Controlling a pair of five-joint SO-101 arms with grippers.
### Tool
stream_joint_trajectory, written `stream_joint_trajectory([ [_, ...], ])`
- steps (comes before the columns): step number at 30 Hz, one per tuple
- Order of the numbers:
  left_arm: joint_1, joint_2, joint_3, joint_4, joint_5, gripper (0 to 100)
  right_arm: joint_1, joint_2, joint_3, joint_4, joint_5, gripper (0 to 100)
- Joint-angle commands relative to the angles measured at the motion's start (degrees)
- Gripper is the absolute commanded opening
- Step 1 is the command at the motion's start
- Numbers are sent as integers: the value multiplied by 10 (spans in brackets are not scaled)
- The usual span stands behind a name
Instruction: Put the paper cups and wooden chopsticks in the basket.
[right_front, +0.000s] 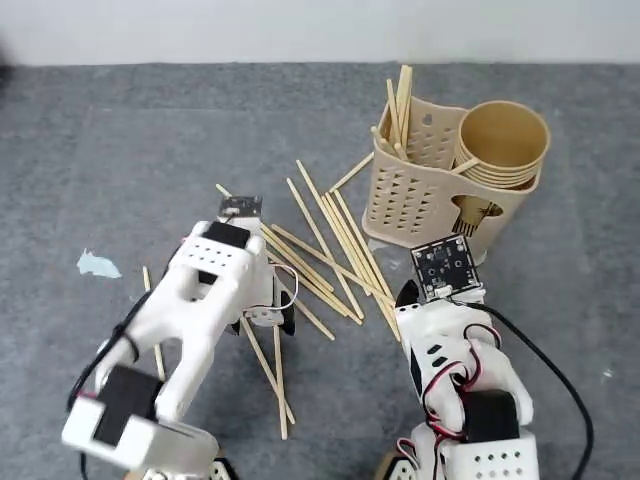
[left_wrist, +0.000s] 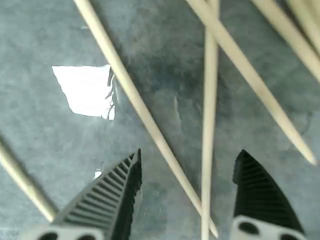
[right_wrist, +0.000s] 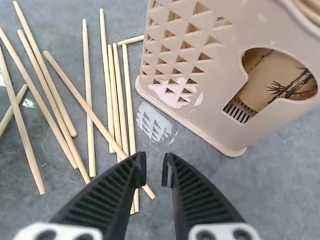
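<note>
At the middle of the grey mat (right_front: 120, 150), loose wooden chopsticks (right_front: 330, 260) lie fanned; two pass between the wide-spread fingers of the left gripper (left_wrist: 190, 155). The right gripper (right_wrist: 154, 162), narrowed to an empty slit, hangs over chopstick ends beside the basket (right_front: 420, 200), toward the far right corner, which holds stacked paper cups (right_front: 503, 140) and several chopsticks. A paper scrap (right_front: 98, 264) lies near the left edge; the arms hide some sticks

The chopsticks (right_wrist: 88, 100) were of pale, bare wood, matt. The basket (right_wrist: 230, 35) was of smooth beige plastic with a slight sheen. The cups (right_front: 505, 135) were of matt paper. The table (right_front: 120, 150) had a rough grey cloth. The left gripper (left_wrist: 190, 152) had fingers (left_wrist: 117, 192) of black ribbed plastic.
</note>
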Motion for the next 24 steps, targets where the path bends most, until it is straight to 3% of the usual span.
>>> stream_joint_trajectory([
  [1, 2, 53, -30, -43, -1, 286, -3, -7, -3, -7, -6, 69],
  [8, -40, 65, -51, -30, 1, 283, -3, -7, -2, -7, -6, 69],
  [12, -102, 69, -51, -71, 1, 283, -3, -7, -2, -7, -6, 69],
  [17, -116, 69, -47, -80, 1, 281, -3, -7, -2, -6, -8, 69],
  [20, -116, 71, -47, -84, 1, 214, -3, -7, -2, -6, -9, 69],
  [24, -113, 107, -52, -91, 1, 36, -5, -10, -2, 0, -10, 69],
])
